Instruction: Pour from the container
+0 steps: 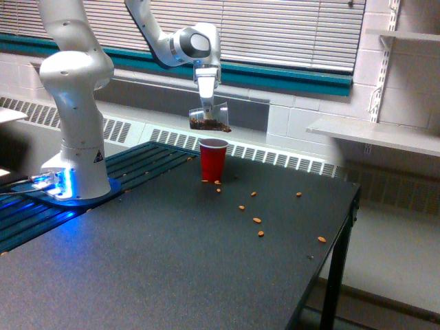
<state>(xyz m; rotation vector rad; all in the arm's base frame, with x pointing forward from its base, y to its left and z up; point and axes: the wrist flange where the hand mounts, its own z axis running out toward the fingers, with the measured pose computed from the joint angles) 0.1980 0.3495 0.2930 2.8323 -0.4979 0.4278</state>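
The arm holds the clear plastic cup [210, 117] in the air above the red cup [213, 160], at the far side of the black table [172, 268], a little toward the exterior view's left of the red cup's mouth. The gripper [206, 104] holds the clear cup from the side and its fingers appear closed on the cup's wall, though they are too small to make out singly. The clear cup looks tilted, its mouth turned toward the exterior view's right, and a layer of brown nuts shows through its lower side. I judge the pour to be in hand or just about to begin: no nuts are seen falling at this moment. Loose nuts [256, 221] lie scattered on the table near and right of the red cup, two close to its foot. The next move calls for more tilt with the mouth kept over the red cup's opening, or more pieces will likely miss.
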